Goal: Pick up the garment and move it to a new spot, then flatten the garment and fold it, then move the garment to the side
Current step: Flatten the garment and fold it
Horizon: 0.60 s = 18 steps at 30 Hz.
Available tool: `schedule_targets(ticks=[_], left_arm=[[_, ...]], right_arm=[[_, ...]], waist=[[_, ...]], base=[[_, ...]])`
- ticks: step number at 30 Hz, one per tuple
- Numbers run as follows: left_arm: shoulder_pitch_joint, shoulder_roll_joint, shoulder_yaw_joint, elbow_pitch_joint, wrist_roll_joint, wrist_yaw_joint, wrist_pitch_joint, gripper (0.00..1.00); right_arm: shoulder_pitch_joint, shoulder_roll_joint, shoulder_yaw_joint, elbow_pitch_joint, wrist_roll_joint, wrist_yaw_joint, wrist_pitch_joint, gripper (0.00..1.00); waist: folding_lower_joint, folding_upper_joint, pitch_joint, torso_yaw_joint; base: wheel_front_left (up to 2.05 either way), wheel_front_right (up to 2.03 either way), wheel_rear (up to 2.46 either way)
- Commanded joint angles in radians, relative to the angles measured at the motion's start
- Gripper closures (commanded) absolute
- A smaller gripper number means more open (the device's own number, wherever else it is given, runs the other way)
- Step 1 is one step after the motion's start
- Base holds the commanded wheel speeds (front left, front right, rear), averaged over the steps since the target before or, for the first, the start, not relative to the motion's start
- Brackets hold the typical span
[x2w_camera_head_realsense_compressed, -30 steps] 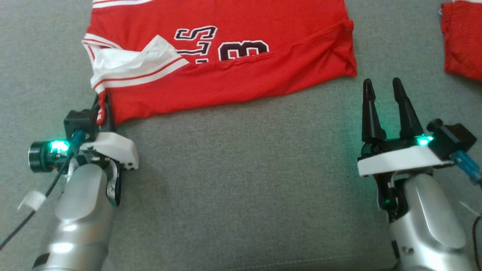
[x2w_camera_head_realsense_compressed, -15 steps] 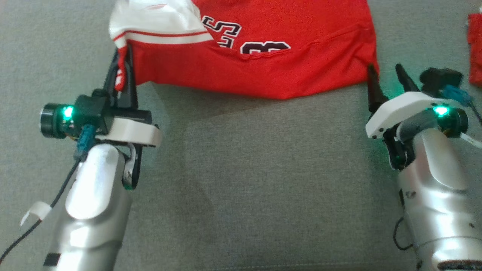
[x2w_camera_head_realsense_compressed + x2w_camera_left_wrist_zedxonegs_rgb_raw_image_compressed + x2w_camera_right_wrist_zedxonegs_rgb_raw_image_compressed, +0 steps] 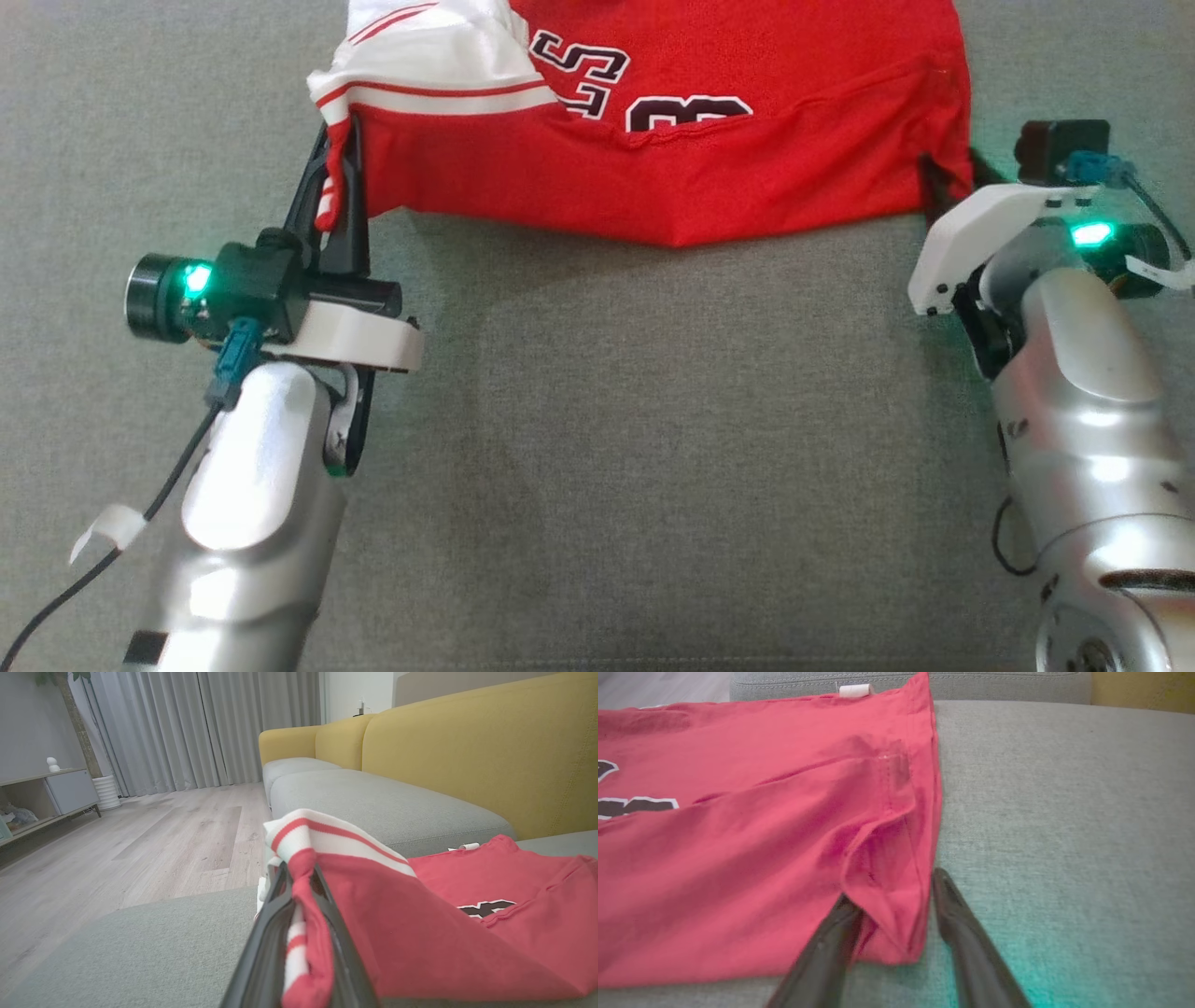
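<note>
Grey cushion (image 3: 597,420): garment (image 3: 747,121) in left claw (image 3: 338,142)

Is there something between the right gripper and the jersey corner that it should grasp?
Nothing visible does. The right gripper is open, one finger on each side of a corner of the red jersey, on the grey sofa cushion.

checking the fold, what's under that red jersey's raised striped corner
Under the raised corner of the red jersey with white striped trim, pinched in the left gripper, grey fabric sofa cushion shows. Beneath the flat part, the cloth hides everything.
</note>
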State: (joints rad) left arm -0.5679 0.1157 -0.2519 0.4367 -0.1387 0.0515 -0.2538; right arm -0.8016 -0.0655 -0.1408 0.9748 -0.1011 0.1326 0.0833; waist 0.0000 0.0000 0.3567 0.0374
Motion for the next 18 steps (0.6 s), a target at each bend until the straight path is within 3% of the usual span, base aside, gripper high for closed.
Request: schedule_targets(ticks=[1,9,18], left_arm=[[-0.011,0.028,0.042,-0.027,0.009,-0.003,-0.008,1.0],[0.019,0.043,0.047,0.056,0.007,-0.008,-0.008,1.0],[0.089,0.073,0.039,0.125,-0.004,-0.024,-0.004,1.0]], right_arm=[[0.008,0.015,0.021,0.025,-0.003,-0.002,-0.003,1.0],[0.024,0.015,-0.012,0.069,-0.009,-0.002,-0.089,1.0],[0.097,0.015,-0.036,0.066,-0.029,-0.002,-0.095,1.0]], waist=[[0.0,0.0,-0.004,-0.002],[0.0,0.0,-0.064,-0.023],[0.0,0.0,-0.156,-0.06]], base=[[0.0,0.0,0.0],[0.0,0.0,0.0],[0.0,0.0,0.0]])
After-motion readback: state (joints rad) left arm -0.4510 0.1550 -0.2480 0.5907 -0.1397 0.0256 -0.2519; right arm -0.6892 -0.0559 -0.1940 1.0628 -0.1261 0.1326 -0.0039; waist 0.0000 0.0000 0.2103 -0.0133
